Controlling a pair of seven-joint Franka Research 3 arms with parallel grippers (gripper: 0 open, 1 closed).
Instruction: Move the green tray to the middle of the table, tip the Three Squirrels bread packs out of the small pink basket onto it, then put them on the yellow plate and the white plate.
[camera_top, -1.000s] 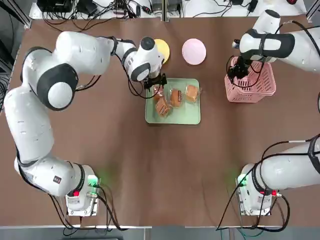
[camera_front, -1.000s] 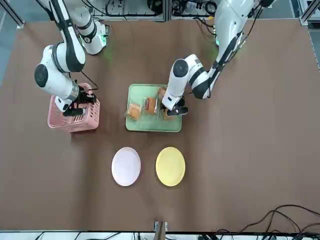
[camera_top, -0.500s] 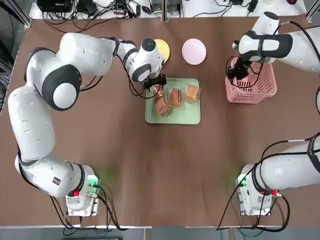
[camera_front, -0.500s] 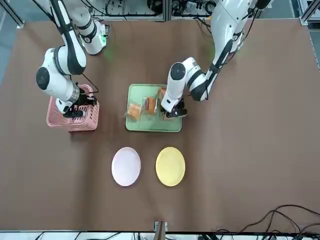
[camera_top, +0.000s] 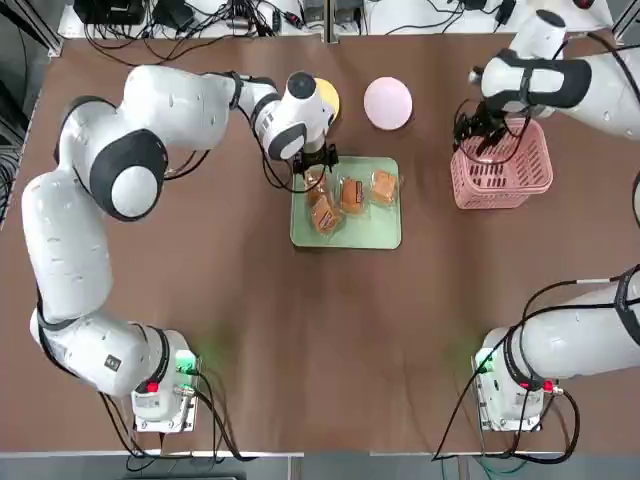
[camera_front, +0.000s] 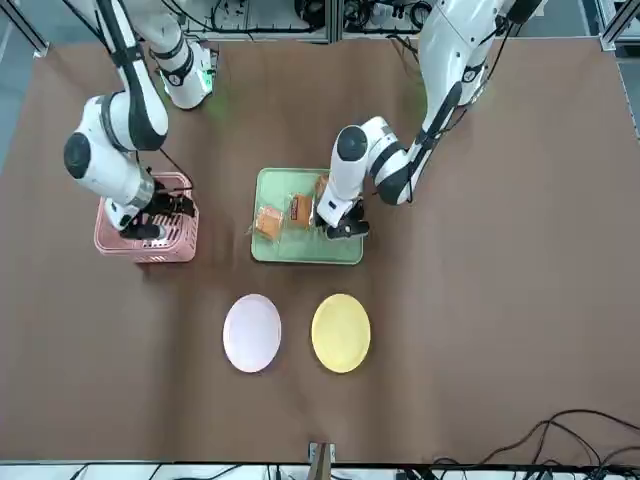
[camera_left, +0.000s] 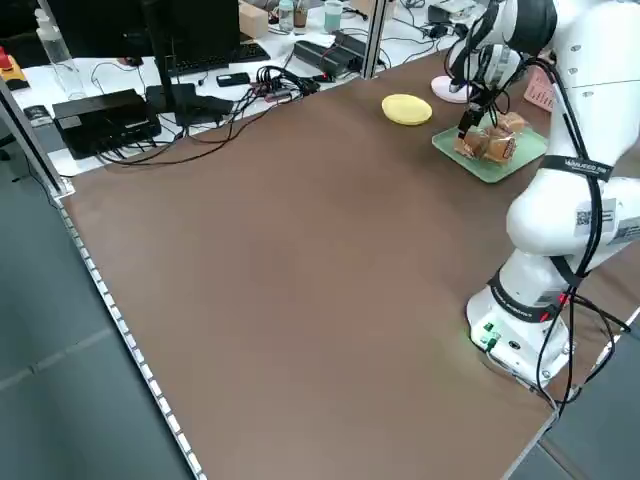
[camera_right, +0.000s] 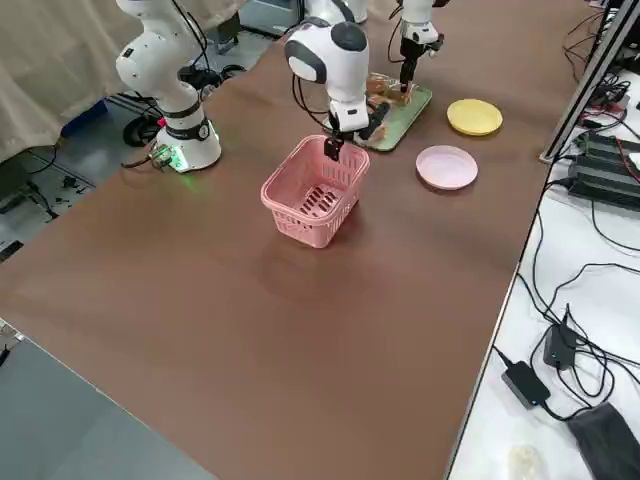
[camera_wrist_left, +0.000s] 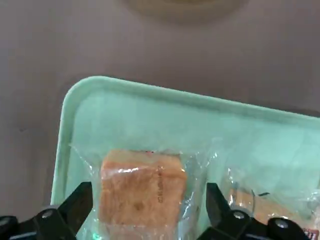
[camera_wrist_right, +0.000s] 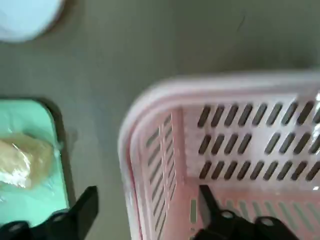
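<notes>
Left hand (camera_top: 317, 163) reaches in from nine o'clock, pointing down, fingers spread; right hand (camera_top: 478, 132), at two o'clock, likewise spread.

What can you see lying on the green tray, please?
Several bread packs lie on the green tray. The left gripper, fingers open, covers part of one pack.

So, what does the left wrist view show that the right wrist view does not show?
Only the left wrist view shows the left gripper open around one of the bread packs, and a second pack beside it. Only the right wrist view shows the small pink basket, empty where visible, with the open right gripper straddling its wall, and an edge of the white plate. Both show the green tray on the table.
</notes>
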